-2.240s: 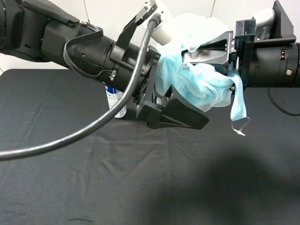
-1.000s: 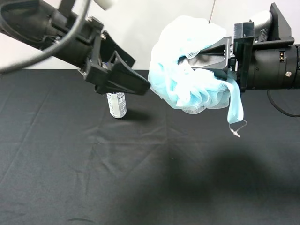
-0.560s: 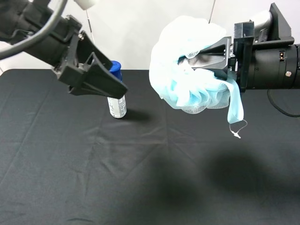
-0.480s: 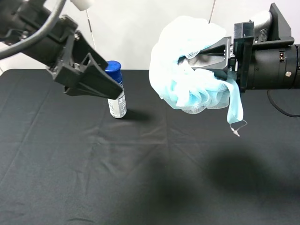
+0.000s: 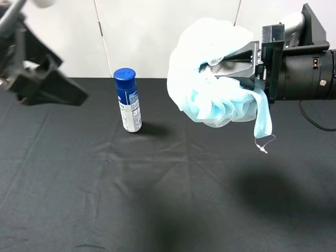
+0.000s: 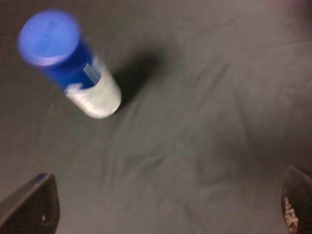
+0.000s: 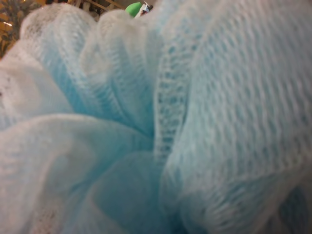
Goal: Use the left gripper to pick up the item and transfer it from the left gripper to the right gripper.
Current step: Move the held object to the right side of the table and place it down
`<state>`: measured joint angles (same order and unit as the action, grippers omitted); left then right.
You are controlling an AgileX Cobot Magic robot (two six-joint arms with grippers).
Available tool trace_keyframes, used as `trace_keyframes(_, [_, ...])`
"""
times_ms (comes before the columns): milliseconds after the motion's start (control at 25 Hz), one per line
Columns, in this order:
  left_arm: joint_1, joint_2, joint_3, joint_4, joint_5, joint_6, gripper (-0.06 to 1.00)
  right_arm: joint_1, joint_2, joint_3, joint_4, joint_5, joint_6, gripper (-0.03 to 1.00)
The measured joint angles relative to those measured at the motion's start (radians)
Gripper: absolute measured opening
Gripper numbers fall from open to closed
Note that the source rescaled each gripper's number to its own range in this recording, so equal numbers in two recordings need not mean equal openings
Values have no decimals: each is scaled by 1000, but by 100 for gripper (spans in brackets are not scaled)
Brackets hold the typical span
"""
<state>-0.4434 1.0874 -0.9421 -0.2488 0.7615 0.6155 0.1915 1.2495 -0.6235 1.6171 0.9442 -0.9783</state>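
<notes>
The item, a fluffy light-blue and white mesh pouf (image 5: 210,68), hangs in the air at the upper right, well above the black table. My right gripper (image 5: 226,71) is shut on it, its fingers buried in the mesh, and a pale blue ribbon loop (image 5: 263,118) dangles below. In the right wrist view the item (image 7: 156,126) fills the whole picture. My left gripper (image 5: 65,81) is far off at the left edge, open and empty. In its wrist view the left gripper (image 6: 163,209) shows two black fingertips (image 6: 31,204) wide apart over bare cloth.
A blue-capped spray can (image 5: 128,101) stands upright on the black tablecloth (image 5: 173,199) between the two arms, also in the left wrist view as the spray can (image 6: 68,63). A white wall rises behind the table.
My left gripper has pulled back to the left, away from the item, uncovering the spray can. The right gripper and the item have stayed still.
</notes>
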Motion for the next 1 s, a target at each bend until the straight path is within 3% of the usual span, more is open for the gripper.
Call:
trace_keyframes(200, [0,-158,126,108,7,-154,87,0,0,0,0,0,0,0])
trace_keyframes(600, [0,-560,307,226,24,-471,87,0,0,0,0,0,0,0])
trace_keyframes(1000, [0,-796,364,278,274,-552,87,0,0,0,-23,0,0,0])
